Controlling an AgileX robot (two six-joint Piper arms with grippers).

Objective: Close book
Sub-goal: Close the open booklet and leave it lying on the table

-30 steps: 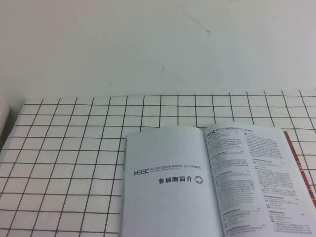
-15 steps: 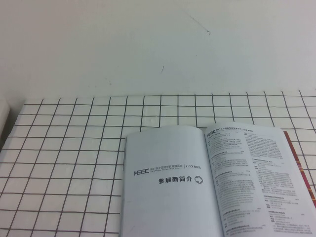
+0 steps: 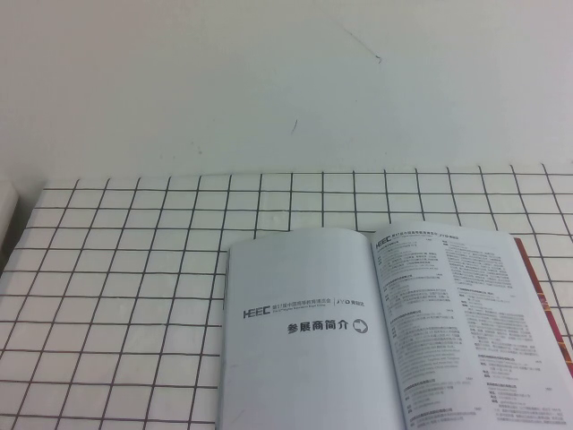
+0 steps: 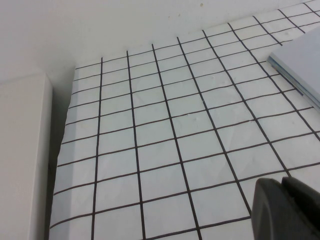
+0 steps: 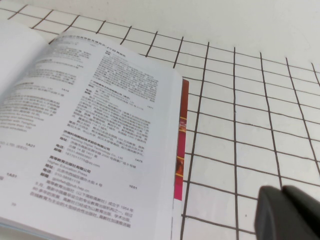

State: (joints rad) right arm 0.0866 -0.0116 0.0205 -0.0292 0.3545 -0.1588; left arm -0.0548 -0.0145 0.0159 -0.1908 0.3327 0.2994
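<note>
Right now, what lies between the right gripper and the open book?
Only bare checked tablecloth, as the right wrist view shows. The right gripper sits off the open book's red-edged side; the left gripper is over cloth near the other side.

A white cloth (image 3: pixel 125 296) ruled with thin black lines into squares covers the table. In the high view it fills the lower half from 8 o'clock round to 4 o'clock, and its far edge runs straight across the middle. The left wrist view shows faint creases in it and a slightly uneven side edge. Beyond the far edge, toward 12 o'clock, lies a plain white surface (image 3: pixel 269 90). On it, at about 1 o'clock, a faint thin scratch ends in a small dark mark (image 3: pixel 378 61). A pale flat-topped block (image 4: pixel 22 150) lies alongside the cloth's side edge, with a shadowed strip between them. From above only its corner shows, at 9 o'clock.
</note>
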